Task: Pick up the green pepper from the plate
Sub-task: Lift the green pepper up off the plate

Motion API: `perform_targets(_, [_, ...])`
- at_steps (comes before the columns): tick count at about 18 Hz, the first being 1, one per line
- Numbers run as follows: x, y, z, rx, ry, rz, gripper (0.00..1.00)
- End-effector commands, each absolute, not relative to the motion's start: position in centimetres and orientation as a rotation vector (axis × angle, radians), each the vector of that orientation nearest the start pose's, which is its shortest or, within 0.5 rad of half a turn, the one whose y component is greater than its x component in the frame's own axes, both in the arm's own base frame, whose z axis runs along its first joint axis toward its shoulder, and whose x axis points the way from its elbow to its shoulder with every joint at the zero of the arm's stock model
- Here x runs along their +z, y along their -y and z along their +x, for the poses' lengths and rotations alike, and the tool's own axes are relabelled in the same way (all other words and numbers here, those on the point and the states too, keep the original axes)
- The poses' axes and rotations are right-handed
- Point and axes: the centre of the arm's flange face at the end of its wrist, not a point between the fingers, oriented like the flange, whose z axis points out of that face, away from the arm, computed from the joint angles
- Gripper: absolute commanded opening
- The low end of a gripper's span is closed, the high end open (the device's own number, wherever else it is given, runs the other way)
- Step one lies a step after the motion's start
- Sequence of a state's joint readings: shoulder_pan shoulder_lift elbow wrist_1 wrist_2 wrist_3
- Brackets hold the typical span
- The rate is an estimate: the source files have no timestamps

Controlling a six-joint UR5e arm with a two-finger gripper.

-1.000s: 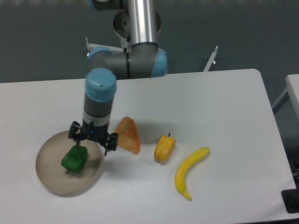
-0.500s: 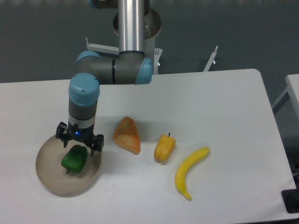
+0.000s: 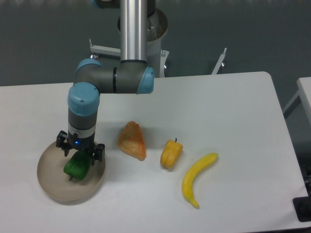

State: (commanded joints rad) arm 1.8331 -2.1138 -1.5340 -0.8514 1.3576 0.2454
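You get one fixed view only, so nothing is shared with a second one. It looks from the front edge of the flat white table (image 3: pixel 218 107), raised high and tilted down toward the far edge and the dark grey wall. It stands far enough back to take in the far right corner and right edge; left edge and near corners are cut off. The silver-and-blue arm (image 3: pixel 114 80) rises out of frame at top.

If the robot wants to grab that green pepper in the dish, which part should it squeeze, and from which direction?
Probably the green pepper's lumpy middle, coming straight down from above. It lies low inside the plate, whose raised rim would likely block a sideways approach, and its blocky body gives two opposite flanks to pinch. The hand already hangs just over it, fingers spread to either side.
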Motion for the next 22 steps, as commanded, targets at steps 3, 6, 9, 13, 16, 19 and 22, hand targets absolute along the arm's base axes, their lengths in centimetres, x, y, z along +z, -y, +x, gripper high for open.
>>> perform_targets(3, [26.7,-69.8,-2.7,-0.217,-0.012,-2.867,0.45])
perform_targets(6, [27.1,-69.7,-2.7,-0.212,-0.026,-2.861,0.4])
perform_targets(9, [28.4,-69.9,-3.1,-0.204,-0.027,-2.841,0.39])
perform_targets(13, [33.2,-69.4,-7.5,-0.152,0.027,-2.777,0.4])
perform_targets(16, [35.2,-67.5,-12.7,-0.099,-0.09,-2.787,0.4])
perform_targets(19, [36.1,-65.8,-18.6,-0.049,-0.179,-2.8,0.4])
perform_targets(22, [37.8,-64.4,-22.9,0.012,-0.26,-2.784,0.4])
